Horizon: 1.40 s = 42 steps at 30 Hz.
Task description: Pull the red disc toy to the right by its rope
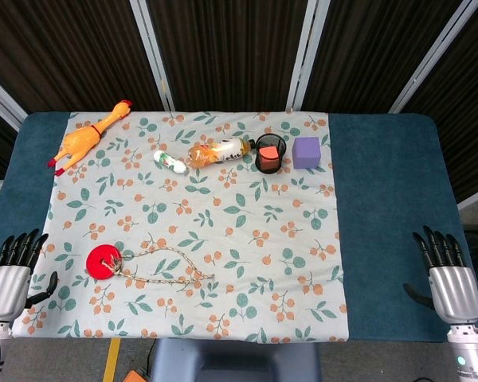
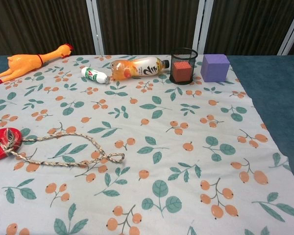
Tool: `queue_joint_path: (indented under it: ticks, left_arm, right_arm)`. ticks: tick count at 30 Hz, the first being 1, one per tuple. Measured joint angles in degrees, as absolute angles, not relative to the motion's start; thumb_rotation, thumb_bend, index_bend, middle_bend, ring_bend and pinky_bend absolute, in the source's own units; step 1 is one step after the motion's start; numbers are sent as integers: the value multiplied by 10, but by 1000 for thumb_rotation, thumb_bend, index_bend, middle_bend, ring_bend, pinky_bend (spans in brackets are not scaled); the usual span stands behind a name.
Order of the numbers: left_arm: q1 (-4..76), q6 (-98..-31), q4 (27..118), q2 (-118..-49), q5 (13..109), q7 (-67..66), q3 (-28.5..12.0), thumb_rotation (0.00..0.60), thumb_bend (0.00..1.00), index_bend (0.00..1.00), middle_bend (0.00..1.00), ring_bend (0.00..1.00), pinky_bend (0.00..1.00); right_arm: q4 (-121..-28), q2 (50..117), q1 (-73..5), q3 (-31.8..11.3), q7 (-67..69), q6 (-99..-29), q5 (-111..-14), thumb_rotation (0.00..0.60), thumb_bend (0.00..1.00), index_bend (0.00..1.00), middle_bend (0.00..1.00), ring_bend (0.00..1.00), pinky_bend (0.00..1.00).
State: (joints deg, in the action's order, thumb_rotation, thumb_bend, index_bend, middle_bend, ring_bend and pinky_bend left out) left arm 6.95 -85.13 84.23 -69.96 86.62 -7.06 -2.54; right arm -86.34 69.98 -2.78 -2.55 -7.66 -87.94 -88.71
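The red disc toy (image 1: 104,262) lies flat on the floral cloth at the near left, and shows at the left edge of the chest view as the red disc toy (image 2: 3,143). Its braided rope (image 1: 164,267) loops out to the right of the disc and ends near the cloth's middle; the rope (image 2: 73,149) lies slack. My left hand (image 1: 9,274) hangs open at the table's near-left edge, apart from the disc. At the near-right edge my right hand (image 1: 448,278) is open, far from the rope. Neither hand shows in the chest view.
Along the far side lie a rubber chicken (image 1: 86,140), a small white bottle (image 1: 170,162), a juice bottle (image 1: 219,151), a black mesh cup (image 1: 271,153) with an orange block inside, and a purple cube (image 1: 307,152). Blue tabletop (image 1: 386,215) flanks the cloth.
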Motion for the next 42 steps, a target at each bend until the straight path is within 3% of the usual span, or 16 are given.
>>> queue_joint_path:
  ticks: [16,23,28,36,42]
  left_arm:
    - [74,-849,841,-707,870,-65,-25,331,477,0,13,0,29]
    - [81,-836,837,-709,865,-68,-27,330,476,0,14,0,29]
    - [83,-828,838,-710,857,-72,-28,331,477,0,17,0,29]
    - [81,-826,828,-703,845,-64,-31,332,485,0,18,0,28]
    - [76,-827,813,-702,838,-48,-31,331,498,0,17,0,28]
  right_arm:
    - [-913,686,-66,-23,-123,-831,-915,600,280,0,0,0,0]
    - [-986,699,-131,-26,-210,-745,-944,600,280,0,0,0,0]
    - [-1034,746,-200,-44,-294,-650,-944,600,280,0,0,0,0]
    - [-1053,844,-311,-96,-392,-510,-816,600,280,0,0,0,0]
    - [-1024,902,-394,-129,-438,-451,-692,600,280,0,0,0,0]
